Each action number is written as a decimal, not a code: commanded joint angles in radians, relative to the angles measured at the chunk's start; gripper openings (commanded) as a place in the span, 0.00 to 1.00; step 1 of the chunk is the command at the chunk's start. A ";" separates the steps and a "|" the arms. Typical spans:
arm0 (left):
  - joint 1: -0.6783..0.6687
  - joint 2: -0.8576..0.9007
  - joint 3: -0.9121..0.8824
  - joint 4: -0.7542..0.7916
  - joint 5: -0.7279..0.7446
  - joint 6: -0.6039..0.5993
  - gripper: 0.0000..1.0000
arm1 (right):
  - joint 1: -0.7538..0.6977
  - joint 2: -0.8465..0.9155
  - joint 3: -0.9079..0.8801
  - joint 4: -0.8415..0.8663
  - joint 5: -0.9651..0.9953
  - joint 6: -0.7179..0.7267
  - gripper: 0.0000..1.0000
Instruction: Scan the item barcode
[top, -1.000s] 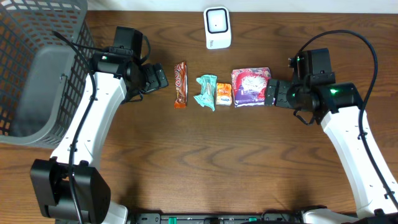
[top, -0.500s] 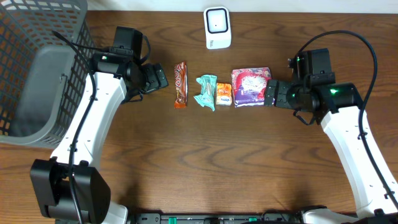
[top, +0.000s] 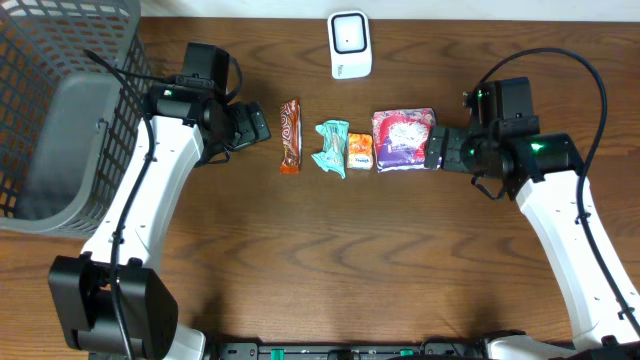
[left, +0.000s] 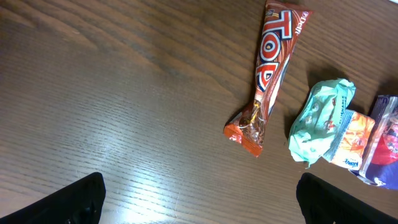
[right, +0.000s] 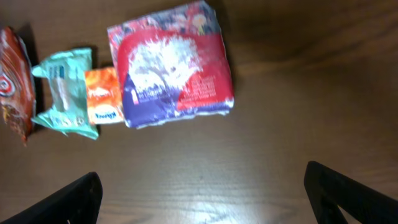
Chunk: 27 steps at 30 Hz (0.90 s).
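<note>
You have four items in a row on the surface (top: 320, 260), running left to right: the long bar (top: 290, 135), the crumpled packet (top: 332, 148), the small sachet (top: 360, 152) and the large pack (top: 403, 138). The last three touch one another, while the bar lies a little apart. Behind the row, near the far edge, stands the scanner (top: 350, 45). The basket (top: 60, 120) sits at your far left. Your left gripper (top: 260, 125) is just left of the bar, and your right gripper (top: 434, 148) is just right of the pack.

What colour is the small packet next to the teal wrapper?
The small packet is orange; right wrist view shows it best.
</note>
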 joint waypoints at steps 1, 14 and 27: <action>0.001 0.000 0.009 -0.002 -0.013 -0.001 0.98 | 0.005 0.003 -0.006 0.029 -0.005 -0.011 0.99; 0.001 0.000 0.009 -0.002 -0.013 -0.001 0.98 | 0.002 0.129 0.006 0.116 -0.188 -0.111 0.99; 0.001 0.000 0.009 -0.003 -0.013 -0.002 0.98 | -0.004 0.176 0.084 0.072 -0.217 -0.130 0.99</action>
